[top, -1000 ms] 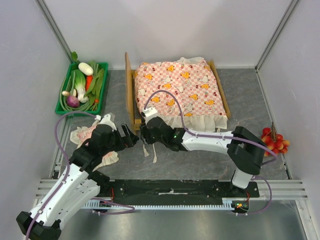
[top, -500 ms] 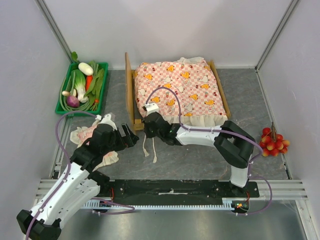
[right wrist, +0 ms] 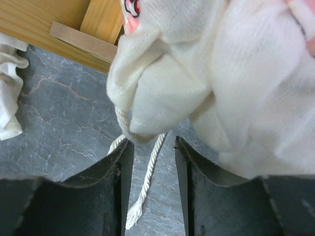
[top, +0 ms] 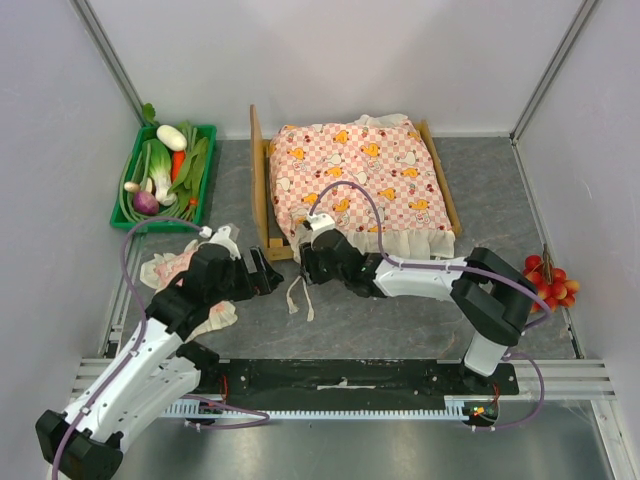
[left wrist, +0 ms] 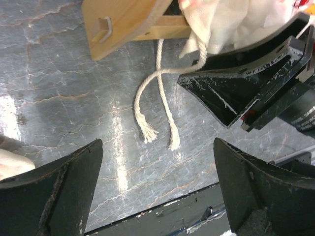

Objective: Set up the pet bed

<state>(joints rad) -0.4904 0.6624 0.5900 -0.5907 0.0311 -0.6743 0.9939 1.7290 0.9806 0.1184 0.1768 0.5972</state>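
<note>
Top external view puts the pet bed (top: 257,185) upper middle with the mattress (top: 360,175) on it, left claw (top: 266,276) gaping wide, right claw (top: 306,266) half apart at the frill (right wrist: 162,83), which probably wants tucking gently inside the bed.

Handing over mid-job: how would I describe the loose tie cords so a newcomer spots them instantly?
Find the wooden pet bed mid-table, then its near left corner, where the cream frill of the pink-checked mattress hangs over. Two thin white cords trail from there onto the grey tabletop; frayed rope ends set them apart from the crumpled pink pillow further left.
</note>
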